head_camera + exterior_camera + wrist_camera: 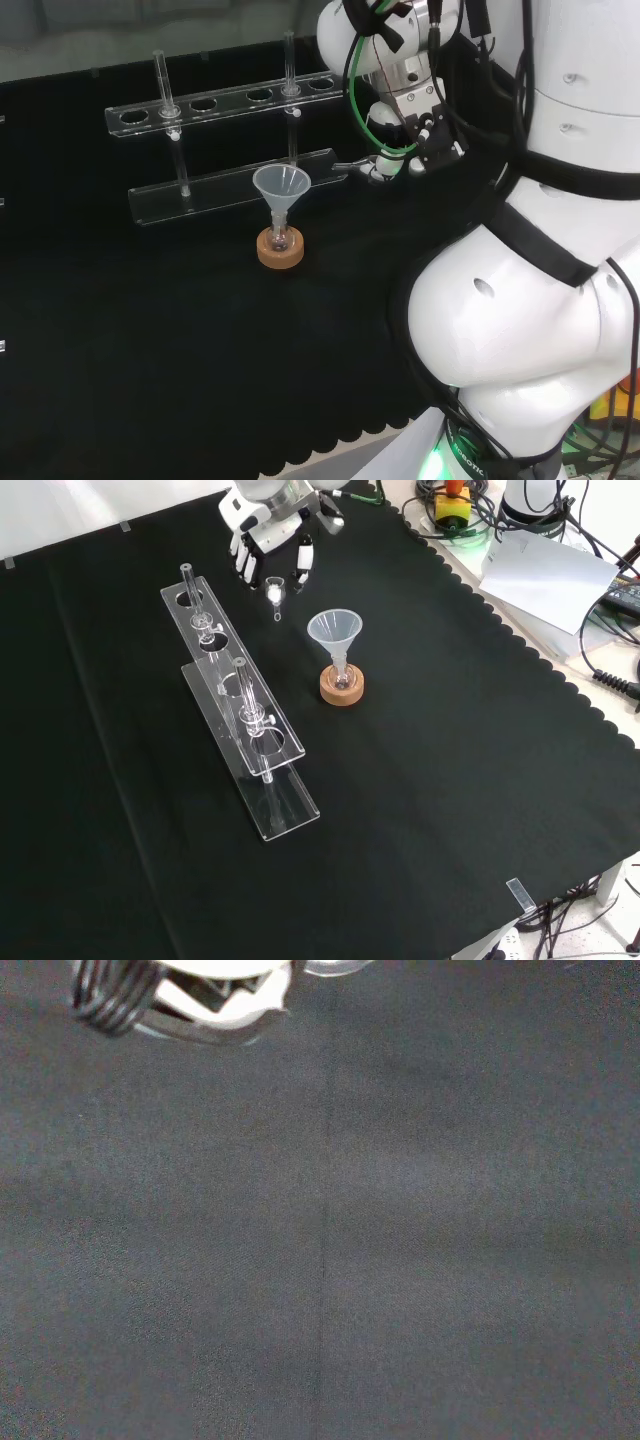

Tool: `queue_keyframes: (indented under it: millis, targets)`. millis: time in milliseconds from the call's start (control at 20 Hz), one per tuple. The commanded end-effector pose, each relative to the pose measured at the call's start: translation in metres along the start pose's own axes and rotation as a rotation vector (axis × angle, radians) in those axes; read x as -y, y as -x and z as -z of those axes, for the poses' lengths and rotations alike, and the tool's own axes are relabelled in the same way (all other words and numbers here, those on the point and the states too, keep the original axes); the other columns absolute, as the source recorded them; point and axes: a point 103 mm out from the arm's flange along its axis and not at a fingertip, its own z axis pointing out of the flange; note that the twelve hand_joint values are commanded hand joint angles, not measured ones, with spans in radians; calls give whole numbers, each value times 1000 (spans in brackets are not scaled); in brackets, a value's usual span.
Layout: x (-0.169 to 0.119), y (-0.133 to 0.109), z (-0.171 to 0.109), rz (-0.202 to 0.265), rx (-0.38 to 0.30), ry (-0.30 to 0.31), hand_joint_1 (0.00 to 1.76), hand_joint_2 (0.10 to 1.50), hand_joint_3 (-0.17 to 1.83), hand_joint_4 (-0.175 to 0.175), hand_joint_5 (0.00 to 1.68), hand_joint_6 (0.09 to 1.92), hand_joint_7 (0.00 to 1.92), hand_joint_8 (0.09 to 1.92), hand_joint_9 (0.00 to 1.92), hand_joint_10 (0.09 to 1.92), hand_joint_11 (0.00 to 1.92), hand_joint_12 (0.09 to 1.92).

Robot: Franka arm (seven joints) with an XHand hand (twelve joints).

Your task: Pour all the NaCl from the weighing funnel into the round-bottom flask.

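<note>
A clear plastic funnel (281,185) stands in the neck of a small round-bottom flask (281,240) that rests on a cork ring (280,250); the front view shows the funnel (335,630) and the cork ring (341,688) at the cloth's middle. The small clear weighing funnel (276,592) is held up above the cloth, left of the flask in the front view, and shows as the weighing funnel (358,167) to the flask's right in the head view. My hand (268,542) holds it, its fingers (243,568) pointing down, fairly straight and closed on either side of it.
A clear acrylic test-tube rack (240,710) with two upright tubes runs along the left of the front view, and as the rack (225,110) stands behind the flask in the head view. The wrist view looks at black cloth (320,1240). Papers and cables (545,560) lie off the cloth's scalloped edge.
</note>
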Motion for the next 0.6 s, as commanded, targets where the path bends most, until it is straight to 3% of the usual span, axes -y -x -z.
queue_keyframes:
  millis: [50, 600]
  targets:
    - [20, -3, 7, 0, 19, -29, 1083, 703, 696, 175, 1126, 946, 756, 636, 1009, 423, 787, 1100]
    - [55, -2, 57, -3, 68, -50, 1083, 702, 698, 175, 1127, 945, 749, 635, 1007, 416, 778, 1103]
